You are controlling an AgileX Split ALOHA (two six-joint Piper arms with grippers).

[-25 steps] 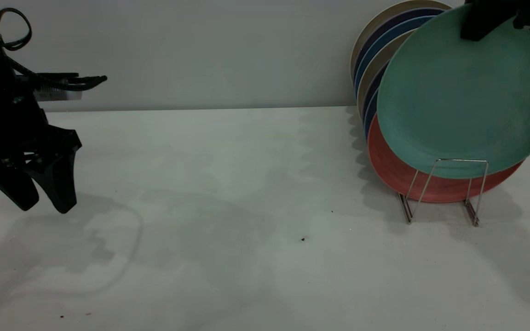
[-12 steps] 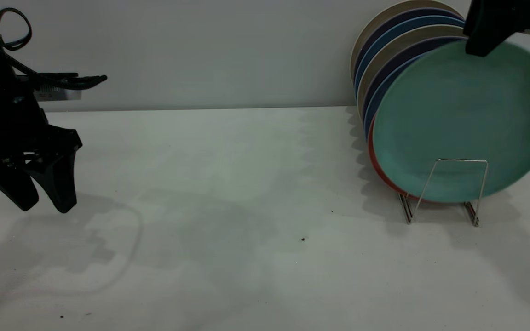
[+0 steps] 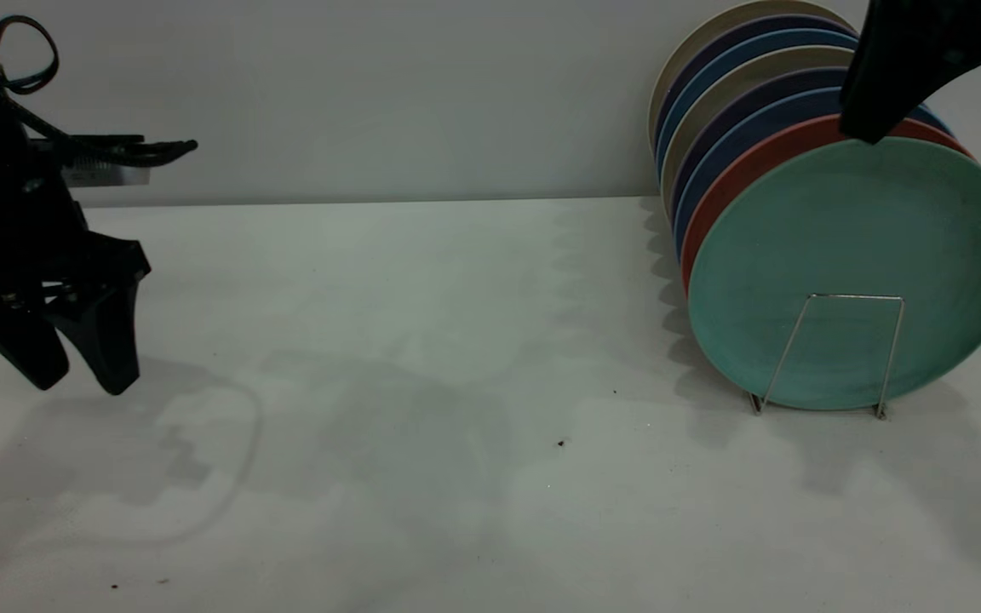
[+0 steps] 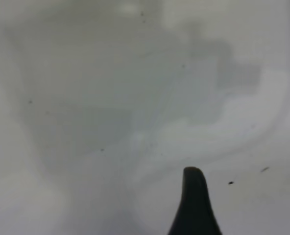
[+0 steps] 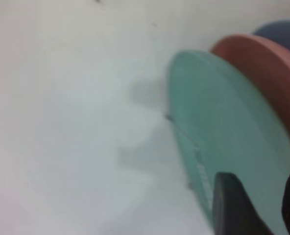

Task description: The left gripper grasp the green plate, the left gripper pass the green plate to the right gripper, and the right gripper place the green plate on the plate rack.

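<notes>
Teal-green, the green plate (image 3: pixel 852 272) stands upright in the plate rack (image 3: pixel 840 353) at frame right, fronting the salmon-pink plate (image 3: pixel 746 166), my right end effector (image 3: pixel 869 128) spread over its top rim, my left end effector (image 3: pixel 73 362) parted at far left.

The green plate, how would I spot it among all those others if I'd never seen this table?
Look to the right end of the white table, where a row of plates stands on edge in a thin wire plate rack. The green plate is the frontmost one, just ahead of a salmon-pink plate. It is the only teal-green one, and the right gripper sits at its top edge.
</notes>
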